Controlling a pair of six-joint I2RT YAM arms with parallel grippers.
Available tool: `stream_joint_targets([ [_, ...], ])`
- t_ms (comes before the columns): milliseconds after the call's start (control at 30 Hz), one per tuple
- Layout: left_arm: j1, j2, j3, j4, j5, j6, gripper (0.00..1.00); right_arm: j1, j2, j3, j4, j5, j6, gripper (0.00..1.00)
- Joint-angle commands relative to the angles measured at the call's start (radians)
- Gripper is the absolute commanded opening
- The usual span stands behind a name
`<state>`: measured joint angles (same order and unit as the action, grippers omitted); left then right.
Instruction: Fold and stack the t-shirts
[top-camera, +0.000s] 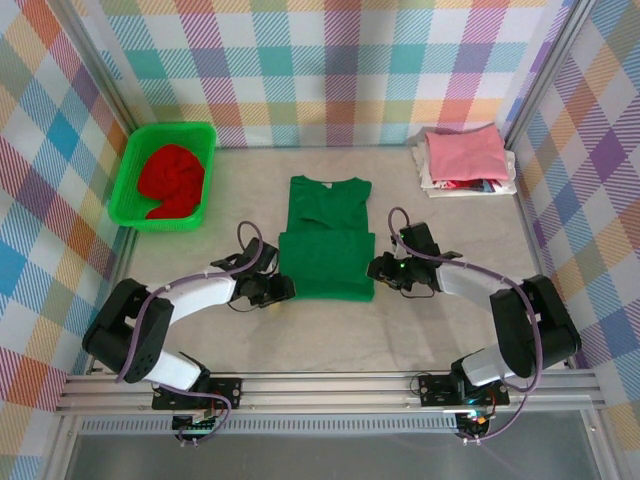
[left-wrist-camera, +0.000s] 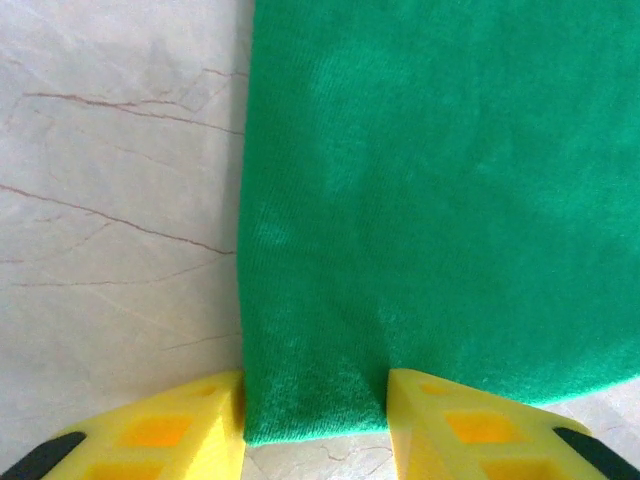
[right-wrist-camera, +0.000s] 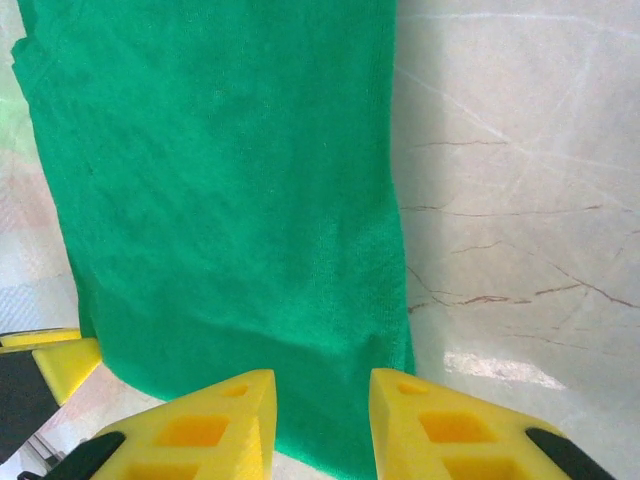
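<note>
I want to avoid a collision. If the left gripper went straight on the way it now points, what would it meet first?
The green t-shirt: its near corner lies between the fingers of the left gripper. Farther along, probably the right gripper across the shirt, though depth is unclear.

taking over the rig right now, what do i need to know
Left gripper: jaws astride the near-left corner of the dark green cotton t-shirt; grip unclear.
Right gripper: shut on its right edge.
Done: folded stack at far right, pink t-shirt on top.
To do: finish folding the green one and stack it, then the red t-shirt in the bright green plastic basket.
</note>
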<state>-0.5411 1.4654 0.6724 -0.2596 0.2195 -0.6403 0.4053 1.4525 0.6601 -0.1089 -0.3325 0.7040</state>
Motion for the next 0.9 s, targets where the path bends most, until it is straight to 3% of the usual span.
stream_joint_targets([
  [0,-0.016,0.026,0.018,0.027,-0.003,-0.007,0.38,0.003,0.004,-0.022,0.018,-0.003,0.01,0.31],
  [133,-0.016,0.024,0.024,0.004,-0.038,-0.003,0.31,0.002,-0.023,-0.042,0.011,-0.008,0.021,0.31],
  [233,-0.016,0.021,0.038,-0.043,-0.073,-0.003,0.19,0.003,-0.049,-0.07,0.021,-0.027,0.038,0.32],
  [467,-0.016,0.027,0.052,-0.052,-0.09,0.005,0.04,0.011,-0.027,-0.122,0.086,-0.141,0.076,0.37],
  [867,-0.015,0.02,0.049,-0.061,-0.095,0.016,0.0,0.055,0.075,-0.096,0.173,-0.157,0.106,0.41],
])
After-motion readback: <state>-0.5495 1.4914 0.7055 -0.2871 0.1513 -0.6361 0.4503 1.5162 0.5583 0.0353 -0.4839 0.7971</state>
